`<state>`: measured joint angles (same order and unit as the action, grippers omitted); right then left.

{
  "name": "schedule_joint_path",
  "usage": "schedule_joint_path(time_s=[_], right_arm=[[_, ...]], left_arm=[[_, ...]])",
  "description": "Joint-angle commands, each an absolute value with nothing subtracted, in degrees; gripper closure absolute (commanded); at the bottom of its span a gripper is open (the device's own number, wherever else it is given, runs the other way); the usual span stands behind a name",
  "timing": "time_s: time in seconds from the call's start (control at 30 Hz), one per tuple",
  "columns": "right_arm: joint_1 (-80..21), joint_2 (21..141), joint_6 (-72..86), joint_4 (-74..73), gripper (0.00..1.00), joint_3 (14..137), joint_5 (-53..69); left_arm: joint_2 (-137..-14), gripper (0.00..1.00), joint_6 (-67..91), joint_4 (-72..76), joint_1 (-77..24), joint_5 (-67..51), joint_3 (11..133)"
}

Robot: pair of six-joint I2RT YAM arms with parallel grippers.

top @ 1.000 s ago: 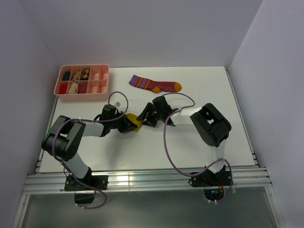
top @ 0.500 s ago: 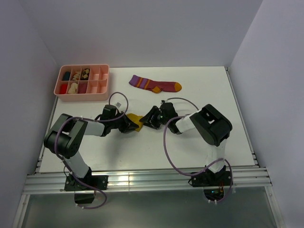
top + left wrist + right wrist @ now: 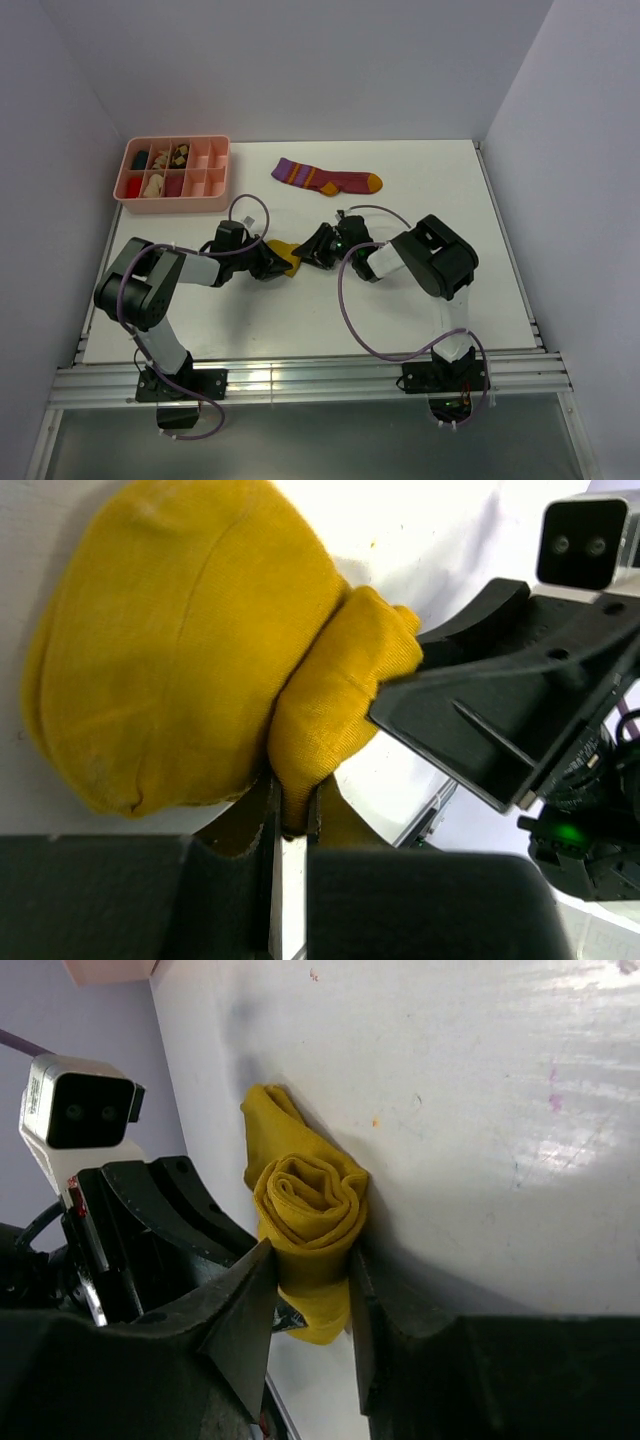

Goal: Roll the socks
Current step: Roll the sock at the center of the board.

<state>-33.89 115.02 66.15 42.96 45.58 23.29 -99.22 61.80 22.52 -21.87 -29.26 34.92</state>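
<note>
A mustard-yellow sock [image 3: 285,256] lies between the two arms at mid-table, partly rolled. In the left wrist view its flat part [image 3: 180,640] spreads on the table, and a fold of it is pinched in my left gripper [image 3: 292,802], which is shut. In the right wrist view the rolled end [image 3: 310,1200] shows its spiral. My right gripper [image 3: 312,1252] straddles the roll, with a finger pressed on each side. A maroon sock [image 3: 325,178] with a purple cuff and orange toe lies flat further back, away from both grippers [image 3: 270,262] [image 3: 308,253].
A pink compartment tray [image 3: 214,193] holding small items stands at the back left. White walls close in the table on three sides. The metal rail with the arm bases [image 3: 300,380] runs along the near edge.
My right gripper has narrowed onto the rolled end of the yellow sock, and its wrist has dropped lower and shifted slightly. The left gripper has kept its pinch without moving.
</note>
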Motion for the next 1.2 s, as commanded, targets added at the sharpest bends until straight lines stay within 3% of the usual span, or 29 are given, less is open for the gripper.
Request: schedule_joint_path(time_s=[0.0,0.07,0.1,0.17,0.27,0.3,0.4,0.6,0.87,1.0,1.17], right_arm=[[-33.66,118.39,64.6,42.27,0.61,47.11,23.29],[-33.66,118.3,63.37,41.75,0.78,47.81,24.08],[-33.66,117.95,62.67,41.14,0.93,48.42,24.17],[-33.4,116.47,59.25,37.19,1.0,49.3,24.0],[-33.05,114.18,53.37,27.71,1.0,52.37,22.94],[-32.87,113.65,51.7,23.86,1.0,55.25,21.03],[-32.87,112.41,45.54,7.69,1.0,62.19,15.76],[-32.87,113.81,36.84,-18.78,1.0,76.78,6.16],[-33.31,122.58,29.45,-46.47,1.0,95.6,-6.22],[-34.1,127.7,29.09,-56.84,1.0,104.92,-9.05],[-34.1,131.22,31.2,-59.59,1.0,106.78,-5.89]], left_arm=[[-101.95,0.99,60.29,16.35,-22.32,-27.68,33.92],[-101.87,0.99,60.03,16.17,-22.32,-27.6,34.1],[-101.87,1.0,59.59,16.0,-22.32,-27.51,34.36],[-101.52,0.99,58.72,14.43,-22.32,-26.99,34.98],[-100.38,0.9,56.52,12.23,-22.32,-24.97,36.12],[-99.85,0.77,55.21,10.48,-22.41,-24.26,36.65],[-96.6,0.62,51.79,6.44,-22.76,-19.79,37.7],[-86.76,0.45,45.44,0.18,-25.13,-3.63,39.37],[-75.06,0.39,39.38,-1.85,-31.09,10.71,38.84],[-77.59,0.39,38.14,1.84,-37.69,14.76,40.6],[-83.66,0.39,36.49,4.74,-45.07,20.64,45.43]])
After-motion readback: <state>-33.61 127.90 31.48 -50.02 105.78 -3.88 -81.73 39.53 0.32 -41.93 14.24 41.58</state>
